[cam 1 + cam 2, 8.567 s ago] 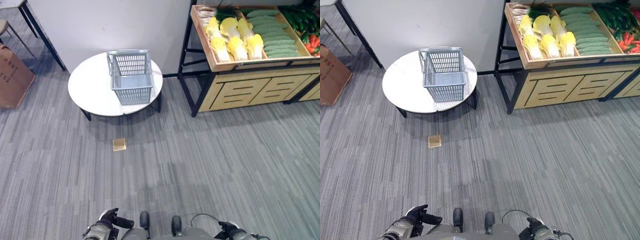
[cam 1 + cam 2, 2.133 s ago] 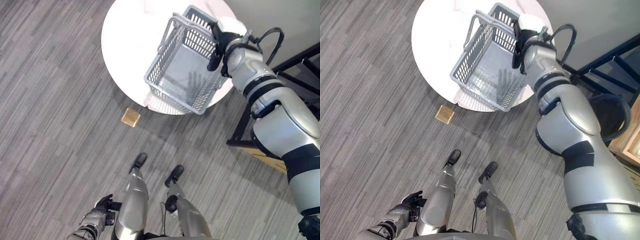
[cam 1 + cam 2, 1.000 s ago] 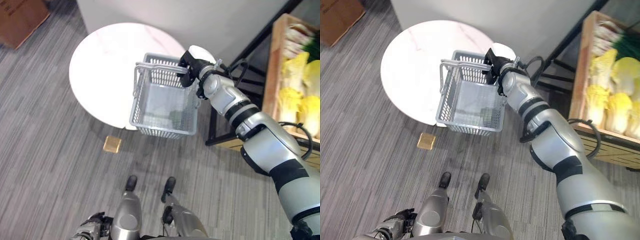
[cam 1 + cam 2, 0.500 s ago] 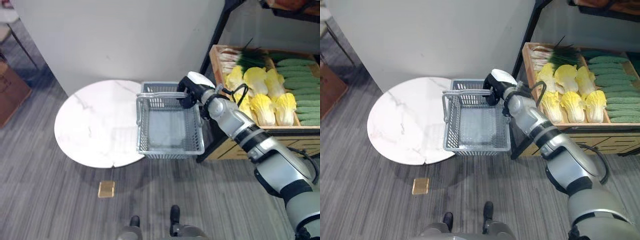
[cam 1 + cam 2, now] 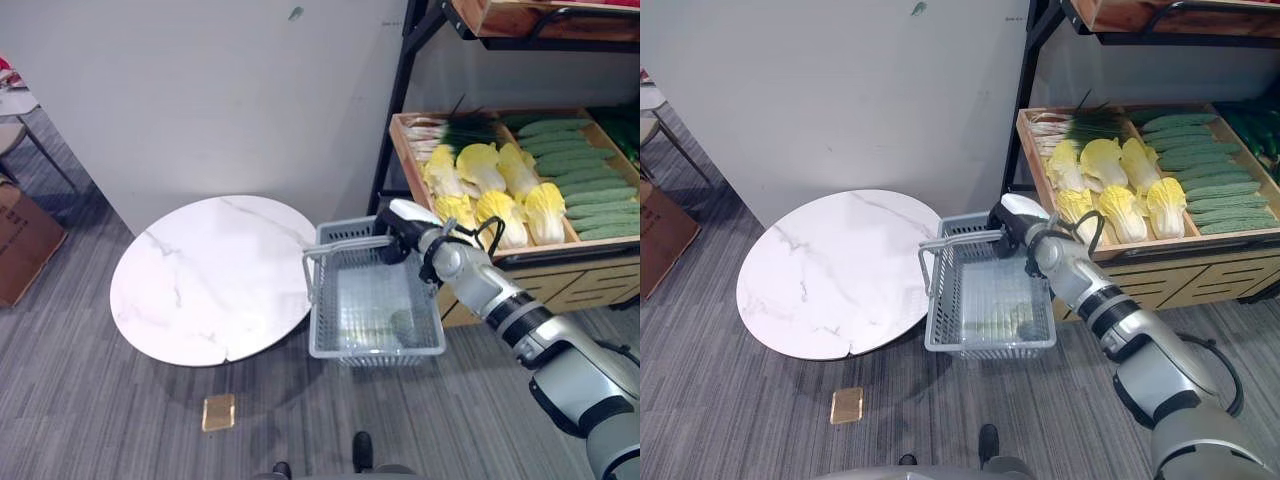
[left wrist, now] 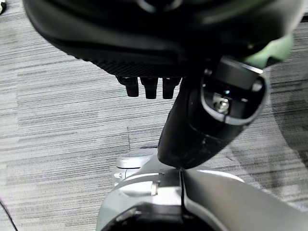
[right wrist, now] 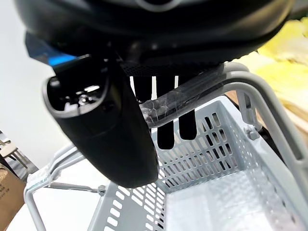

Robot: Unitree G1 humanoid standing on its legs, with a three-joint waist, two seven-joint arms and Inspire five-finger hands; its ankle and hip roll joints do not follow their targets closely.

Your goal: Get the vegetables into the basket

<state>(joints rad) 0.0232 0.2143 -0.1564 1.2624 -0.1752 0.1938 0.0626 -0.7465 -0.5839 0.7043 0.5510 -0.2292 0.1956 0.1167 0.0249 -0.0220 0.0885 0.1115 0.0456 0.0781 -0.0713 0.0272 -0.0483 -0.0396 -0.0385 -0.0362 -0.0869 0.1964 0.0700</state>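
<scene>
My right hand (image 5: 396, 240) is shut on both handles of the grey plastic basket (image 5: 375, 318). The basket hangs above the floor between the round white table (image 5: 205, 280) and the wooden produce shelf (image 5: 405, 150). In the right wrist view the fingers (image 7: 186, 126) curl round the handles (image 7: 202, 86) over the basket's slotted wall (image 7: 211, 144). On the shelf lie yellow napa cabbages (image 5: 485, 190), green cucumbers (image 5: 570, 190) and green onions (image 5: 1080, 125). My left hand (image 6: 149, 53) hangs idle above the carpet with its fingers relaxed.
A cardboard box (image 5: 22, 250) stands at the far left. A small tan square (image 5: 218, 411) lies on the carpet below the table. A black frame post (image 5: 392, 110) rises beside the shelf, with an upper wooden crate (image 5: 540, 18) above. A white wall runs behind the table.
The right hand has carried the basket off the table's edge to the right, toward the produce shelf. The camera has also shifted, so the whole scene sits differently.
</scene>
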